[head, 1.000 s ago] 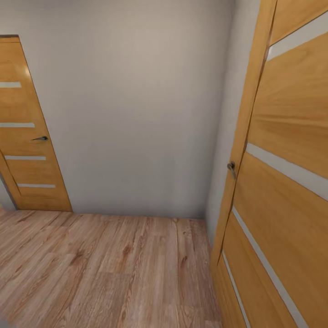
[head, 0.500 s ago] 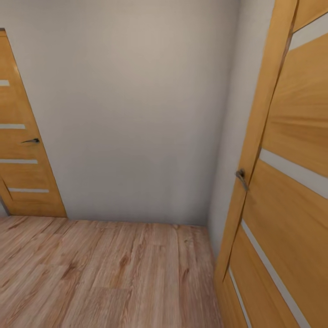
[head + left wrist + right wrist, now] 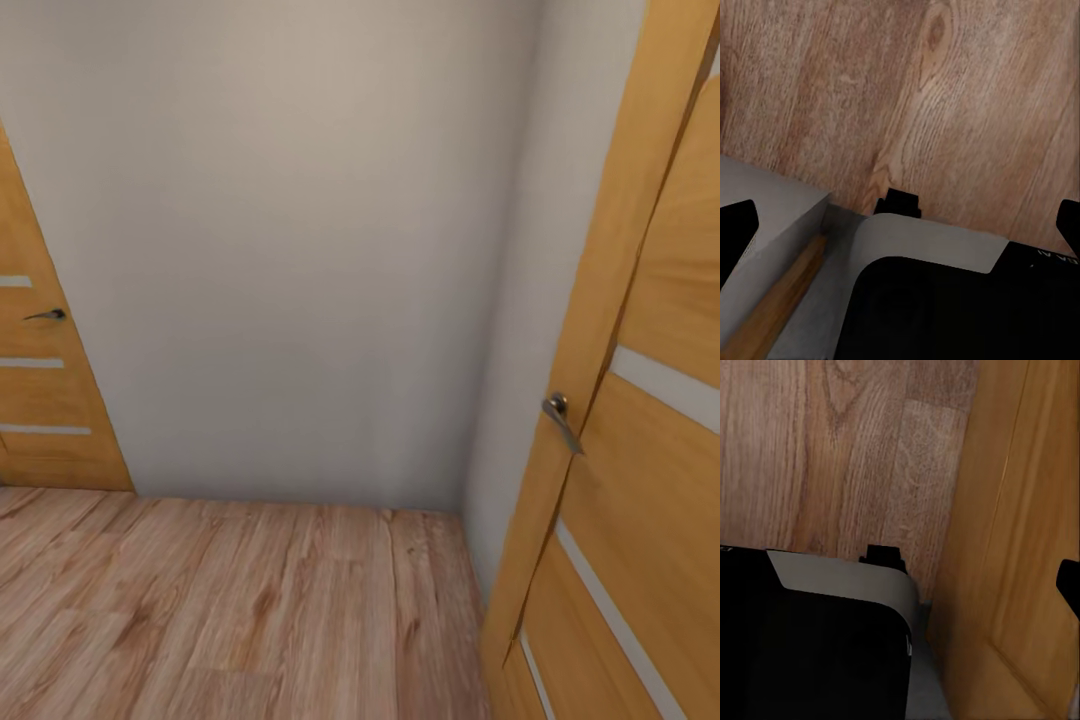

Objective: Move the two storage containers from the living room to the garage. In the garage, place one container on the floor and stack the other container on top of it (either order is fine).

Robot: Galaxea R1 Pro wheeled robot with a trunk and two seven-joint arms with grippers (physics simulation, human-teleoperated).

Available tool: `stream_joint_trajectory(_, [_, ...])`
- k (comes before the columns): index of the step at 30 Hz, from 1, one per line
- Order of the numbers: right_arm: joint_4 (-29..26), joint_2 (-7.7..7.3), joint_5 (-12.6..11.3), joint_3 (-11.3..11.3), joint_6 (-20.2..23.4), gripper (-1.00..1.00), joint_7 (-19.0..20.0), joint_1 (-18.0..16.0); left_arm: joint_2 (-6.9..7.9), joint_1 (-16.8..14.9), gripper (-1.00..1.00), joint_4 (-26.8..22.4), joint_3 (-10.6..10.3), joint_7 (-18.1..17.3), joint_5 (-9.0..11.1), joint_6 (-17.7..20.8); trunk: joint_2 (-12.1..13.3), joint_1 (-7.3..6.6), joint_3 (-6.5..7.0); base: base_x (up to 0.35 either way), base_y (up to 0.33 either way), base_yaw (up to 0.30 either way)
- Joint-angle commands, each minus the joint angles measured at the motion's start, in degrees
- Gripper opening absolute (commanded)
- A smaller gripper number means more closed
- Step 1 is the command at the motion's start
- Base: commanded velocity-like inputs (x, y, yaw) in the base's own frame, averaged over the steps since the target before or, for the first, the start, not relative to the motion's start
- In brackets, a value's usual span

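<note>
Wood-plank floor (image 3: 230, 610) meets a grey wall (image 3: 300, 250) between two wooden doors (image 3: 640, 480).

At six o'clock in our head view we see a wood plank floor (image 3: 250, 610), light brown with strong grain and knots, faintly satin. The wall (image 3: 300, 250) at twelve o'clock looks like plain matt painted plaster, smooth and grey-white. At three o'clock a door (image 3: 650, 480) of smooth honey-coloured wood veneer carries pale matt inlay strips and a grey metal handle (image 3: 560, 420). At nine o'clock a second door (image 3: 40, 390) has the same veneer.
</note>
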Motion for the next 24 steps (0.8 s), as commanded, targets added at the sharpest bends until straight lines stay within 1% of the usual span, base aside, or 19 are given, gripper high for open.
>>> stream_joint_trajectory(1, [0.18, 0.03, -0.55, 0.49, -0.37, 1.0, -0.03, -0.07, -0.01, -0.04, 1.0, 0.05, 0.31, 0.04, 0.05, -0.18, -0.03, 0.03, -0.06, 0.322, 0.0, 0.0])
stream_joint_trajectory(10, [0.18, 0.24, -0.67, 0.41, -0.33, 1.0, -0.17, -0.07, -0.01, -0.04, 1.0, 0.05, 0.31, 0.06, 0.05, -0.25, -0.03, 0.03, -0.06, 0.322, 0.0, 0.004])
stream_joint_trajectory(13, [0.18, 0.19, -0.71, 0.41, -0.39, 1.0, -0.19, -0.07, -0.01, -0.04, 1.0, 0.05, 0.31, 0.07, 0.05, -0.26, -0.03, 0.03, -0.06, 0.322, 0.0, 0.17])
stream_joint_trajectory(19, [0.18, 0.18, -0.72, 0.4, -0.35, 1.0, -0.19, -0.07, -0.01, -0.04, 1.0, 0.05, 0.31, 0.07, 0.03, -0.27, -0.03, 0.03, -0.06, 0.322, 0.0, 0.243])
stream_joint_trajectory(24, [0.18, 0.17, -0.65, 0.4, -0.33, 1.0, -0.12, -0.07, -0.01, -0.04, 1.0, 0.05, 0.31, 0.07, 0.05, -0.27, -0.03, 0.03, -0.06, 0.322, 0.0, 0.085])
